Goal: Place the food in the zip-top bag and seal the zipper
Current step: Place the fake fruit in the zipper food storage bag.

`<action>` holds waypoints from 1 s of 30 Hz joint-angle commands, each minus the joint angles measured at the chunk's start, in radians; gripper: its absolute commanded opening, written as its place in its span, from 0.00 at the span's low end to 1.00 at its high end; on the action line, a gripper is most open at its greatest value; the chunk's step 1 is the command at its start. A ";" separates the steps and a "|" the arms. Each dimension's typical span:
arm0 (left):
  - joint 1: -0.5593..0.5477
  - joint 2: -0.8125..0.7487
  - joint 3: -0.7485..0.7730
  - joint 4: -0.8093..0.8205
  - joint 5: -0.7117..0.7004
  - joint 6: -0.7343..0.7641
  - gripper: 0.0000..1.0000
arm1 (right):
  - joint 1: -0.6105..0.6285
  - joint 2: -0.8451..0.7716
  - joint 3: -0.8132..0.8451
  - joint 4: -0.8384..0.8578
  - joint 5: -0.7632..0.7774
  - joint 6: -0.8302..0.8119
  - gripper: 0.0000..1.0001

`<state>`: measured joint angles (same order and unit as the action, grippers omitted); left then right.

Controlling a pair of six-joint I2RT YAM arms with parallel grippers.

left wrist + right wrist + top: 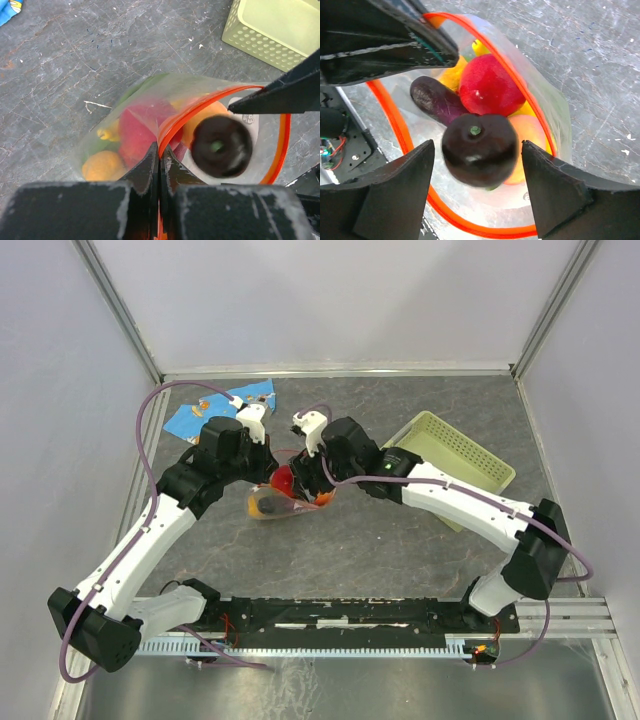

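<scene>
Orange-red plastic marks the zipper (175, 120), and the left gripper (159, 159) pinches that strip, its jaws pressed tight together at the bottom centre of the left wrist view. The zip-top bag (283, 502) lies in the middle of the overhead view on the grey table (400, 560), between the 2 wrists, with its mouth held open in a loop. The right gripper (478, 146) hangs over that mouth with its jaws spread wide. A dark round fruit (480, 149), slightly blurred, sits between the 2 fingers with a thin gap on each side, touching neither.

Below it, inside the bag, lie the eggplant (436, 100), the red round fruit (490, 85), the peach (532, 130) and the orange (451, 76). The tip of the banana (480, 47) shows at the top of the right wrist view. A green leaf (145, 85) shows through the bag's wall in the left wrist view.

The pale green basket (455, 455) stands right of centre, apart from the bag. The blue cloth (215, 412) lies in the upper left.
</scene>
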<state>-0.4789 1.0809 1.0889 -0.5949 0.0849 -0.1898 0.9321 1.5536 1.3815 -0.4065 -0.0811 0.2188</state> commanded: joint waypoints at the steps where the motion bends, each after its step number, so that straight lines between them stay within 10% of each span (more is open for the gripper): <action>1: 0.005 -0.020 0.001 0.047 0.018 0.032 0.03 | 0.003 0.012 0.068 0.011 0.096 -0.016 0.80; 30: 0.004 -0.023 0.000 0.048 0.029 0.035 0.03 | -0.027 -0.073 0.033 -0.050 0.168 -0.293 0.69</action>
<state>-0.4789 1.0801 1.0885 -0.5953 0.0891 -0.1898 0.9123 1.4425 1.4078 -0.4900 0.1093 -0.0265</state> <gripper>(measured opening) 0.043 0.719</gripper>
